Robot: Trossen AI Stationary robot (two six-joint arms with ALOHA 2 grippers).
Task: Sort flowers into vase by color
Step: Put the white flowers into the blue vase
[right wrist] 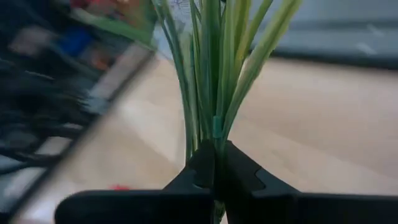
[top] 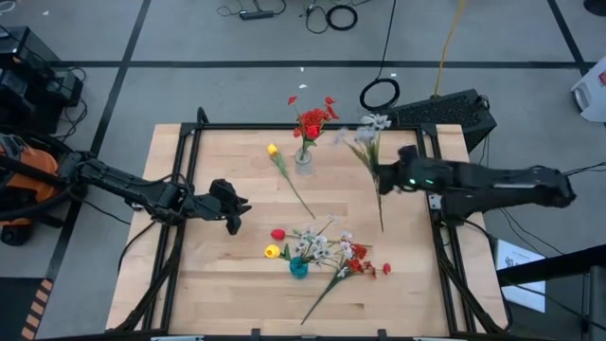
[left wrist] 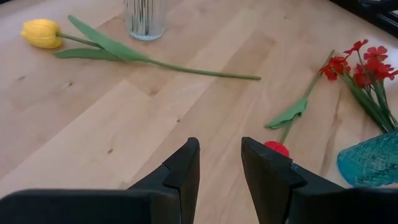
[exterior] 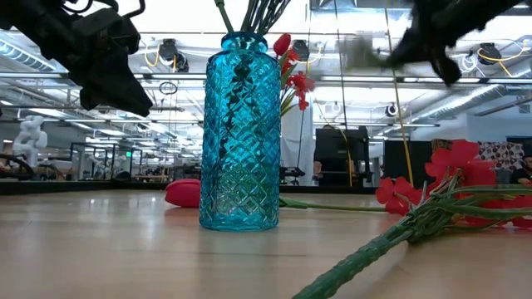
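A pale white spray (top: 369,133) is up in the air over the table's far right, with my right gripper (top: 381,175) shut on its green stalks (right wrist: 214,74). A clear vase (top: 303,159) at the far middle holds red blooms (top: 312,121). A blue vase (top: 298,268) near the front holds white sprays (top: 317,244). A yellow tulip (top: 273,150) lies flat beside the clear vase. A red tulip (top: 277,234) and a red stem (top: 358,265) lie around the blue vase, and a yellow bud leans out of it. My left gripper (top: 234,225) hovers open at the left, with nothing between its fingers (left wrist: 186,162). My right gripper pinches the white spray's stalks (right wrist: 215,132) between its two fingers, just below where they fan out. The fingers come from the table's right side and lie across the stalks. The blooms point up and away; the stem's lower end (top: 382,224) trails below the fingers.
Bare wood lies between the two vases and along the left side (top: 189,284). A black frame (top: 312,126) rims the table. In the low view the blue vase (exterior: 241,133) stands close, with the red stem (exterior: 432,208) lying to its right.
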